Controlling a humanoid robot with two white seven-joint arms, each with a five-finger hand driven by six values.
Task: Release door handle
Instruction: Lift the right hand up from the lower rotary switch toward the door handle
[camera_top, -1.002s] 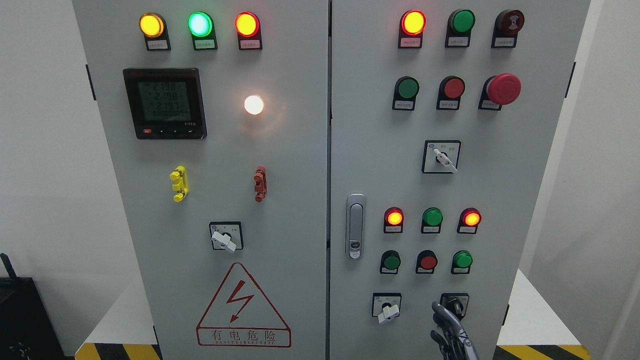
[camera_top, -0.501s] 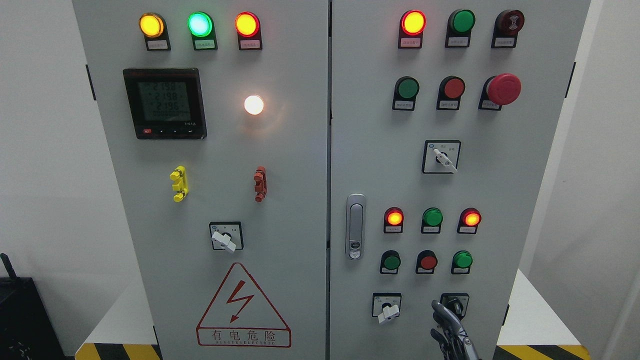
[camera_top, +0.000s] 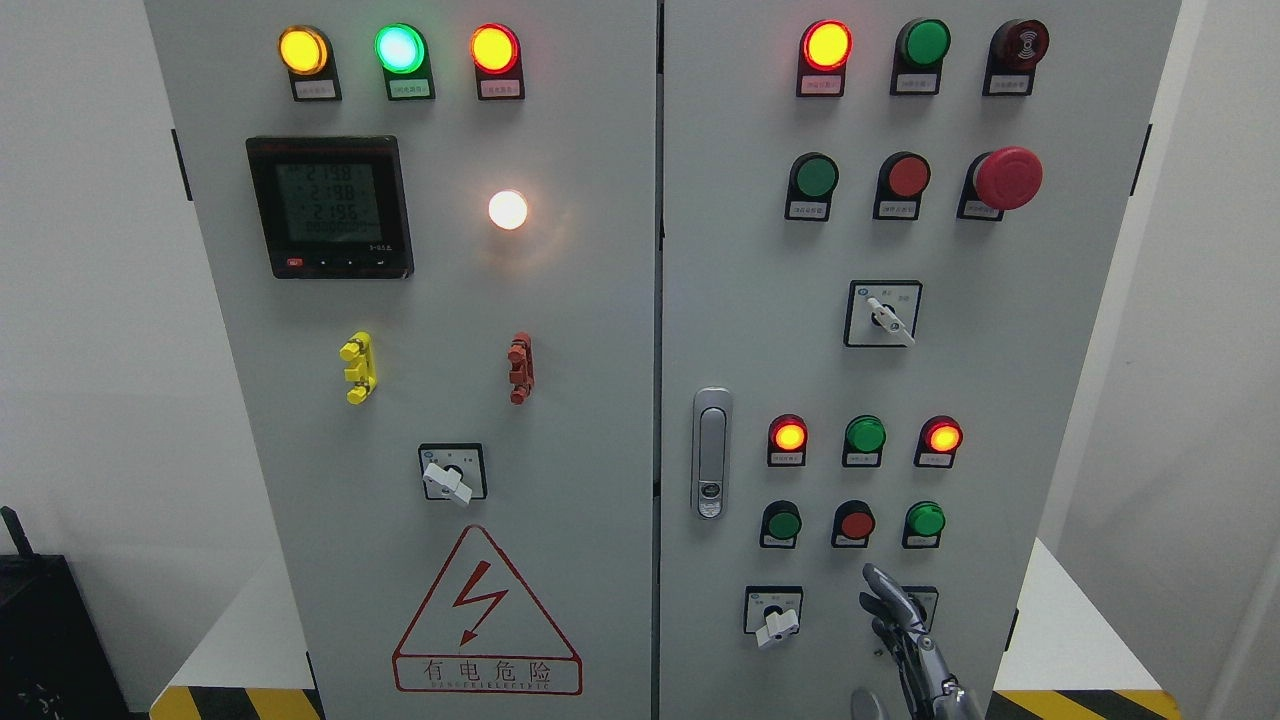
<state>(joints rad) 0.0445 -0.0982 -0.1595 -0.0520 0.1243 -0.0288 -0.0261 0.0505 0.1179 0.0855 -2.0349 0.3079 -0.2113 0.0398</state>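
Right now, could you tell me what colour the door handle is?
Silver-grey metal door handle, head view.

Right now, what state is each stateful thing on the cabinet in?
Door handle: flush, not held.
Right door: closed.
Right hand: raised at the lower switches, holding nothing.
Emergency stop button: untouched.
White lamp: lit.
Digital meter: display on.

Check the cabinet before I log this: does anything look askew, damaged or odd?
Nothing stands out. Both doors look shut, the door handle lies flat and untouched, and the right hand hovers near the lower right selector switch.
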